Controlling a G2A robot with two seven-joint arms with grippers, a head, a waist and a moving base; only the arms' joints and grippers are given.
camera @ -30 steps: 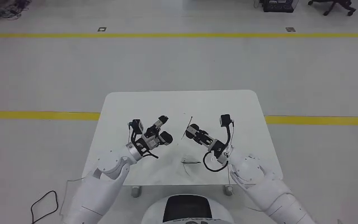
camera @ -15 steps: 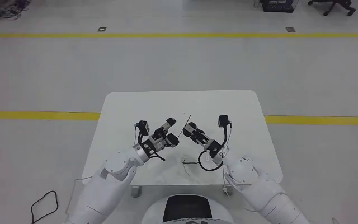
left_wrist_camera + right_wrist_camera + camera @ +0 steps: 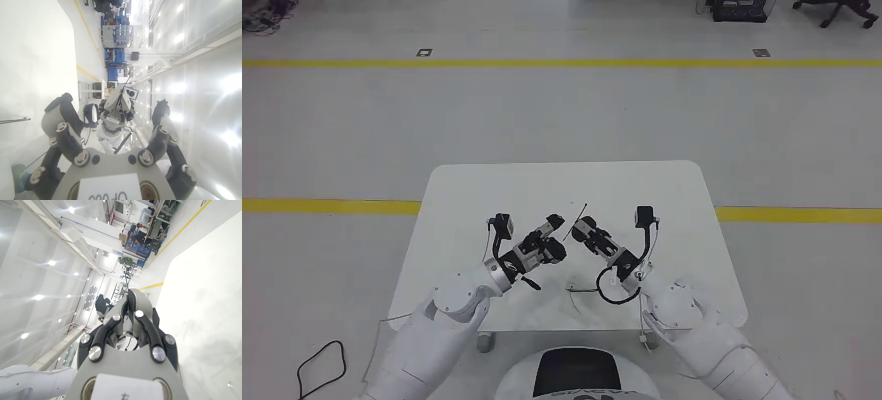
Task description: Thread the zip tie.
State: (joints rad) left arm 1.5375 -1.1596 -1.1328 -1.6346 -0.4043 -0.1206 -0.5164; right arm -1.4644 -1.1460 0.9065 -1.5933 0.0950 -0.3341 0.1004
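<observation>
Low in the centre of the top view, a spare tie [image 3: 582, 290] lies flat on the table [image 3: 642, 185]. Just above it in frame, the right gripper [image 3: 578, 230] is clamped on the zip tie [image 3: 582, 213], a thin black strip standing out past its fingertips. It looks light, springy and slick, so I would pinch it close to the free end, lest it bow. Which end sticks out is too fine to tell. The left gripper [image 3: 555, 234], fingers spread wide, sits just beside, clear of the strip.
</observation>
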